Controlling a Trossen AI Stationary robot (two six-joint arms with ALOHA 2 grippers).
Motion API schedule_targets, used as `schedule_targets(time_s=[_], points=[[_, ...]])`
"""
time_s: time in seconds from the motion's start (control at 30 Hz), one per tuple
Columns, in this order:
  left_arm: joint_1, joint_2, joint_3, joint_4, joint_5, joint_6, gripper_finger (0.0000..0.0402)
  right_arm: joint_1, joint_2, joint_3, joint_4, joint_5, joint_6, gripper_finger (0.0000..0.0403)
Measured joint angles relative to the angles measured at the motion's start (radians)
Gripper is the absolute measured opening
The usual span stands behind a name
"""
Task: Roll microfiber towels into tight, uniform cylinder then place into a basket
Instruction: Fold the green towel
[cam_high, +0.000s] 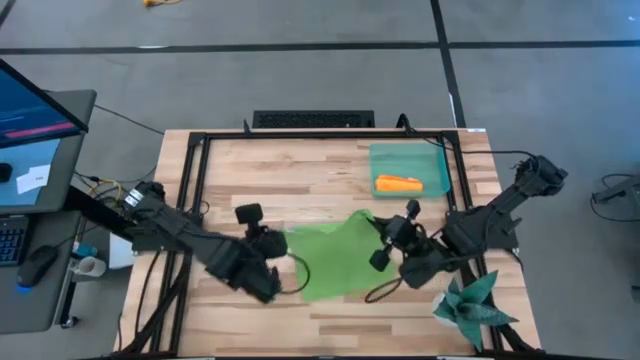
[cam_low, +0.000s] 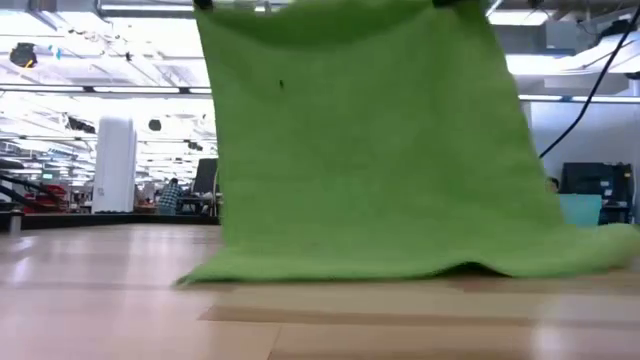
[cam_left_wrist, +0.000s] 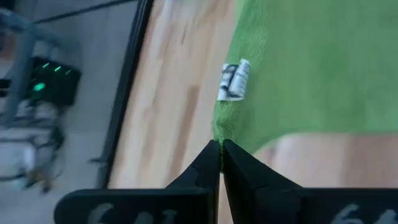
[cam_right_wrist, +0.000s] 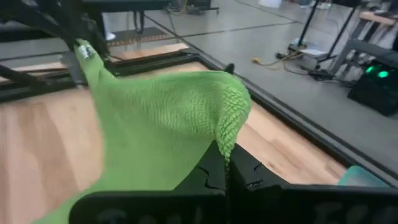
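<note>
Your left gripper (cam_left_wrist: 221, 149) and right gripper (cam_right_wrist: 226, 155) each have their jaws pinched tight on a corner of the lime green towel (cam_high: 335, 255), a soft, nubbly microfiber cloth with a small white tag, hanging as a curtain in the low view with its lower edge pooled on the pale wooden table (cam_high: 250, 170) at centre frame. In the upper right of the high view, you can see the translucent teal basket (cam_high: 432, 164) already holding the rolled orange towel (cam_high: 398, 184), while the dark teal spiky potted plant stands at lower right.
</note>
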Motion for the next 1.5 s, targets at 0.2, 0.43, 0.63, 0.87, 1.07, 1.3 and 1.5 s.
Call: schedule_targets(time_s=[0.2, 0.43, 0.63, 0.87, 1.07, 1.3, 1.5], points=[[0.073, -0.001, -0.151, 0.026, -0.004, 0.0, 0.0004, -0.063, 0.0, -0.081, 0.037, -0.063, 0.006, 0.0008], [0.128, -0.001, -0.31, 0.151, -0.085, 0.06, 0.0004, -0.122, 0.001, -0.178, 0.041, -0.085, 0.008, 0.0008], [0.166, -0.001, -0.375, 0.329, -0.105, 0.225, 0.0004, -0.188, 0.0, -0.205, 0.038, -0.082, -0.101, 0.0008], [0.228, -0.001, -0.405, 0.345, -0.189, 0.286, 0.0004, -0.223, 0.0, -0.205, 0.039, -0.161, -0.117, 0.0008], [0.279, -0.002, -0.404, 0.407, -0.276, 0.408, 0.0004, -0.206, 0.0, -0.205, -0.039, -0.159, -0.113, 0.0008], [0.288, -0.002, -0.404, 0.494, -0.142, 0.458, 0.0004, -0.211, 0.0, -0.242, -0.029, -0.153, -0.117, 0.0008], [0.278, -0.002, -0.404, 0.495, -0.139, 0.415, 0.0004, -0.225, 0.0, -0.274, -0.037, -0.149, -0.119, 0.0008]])
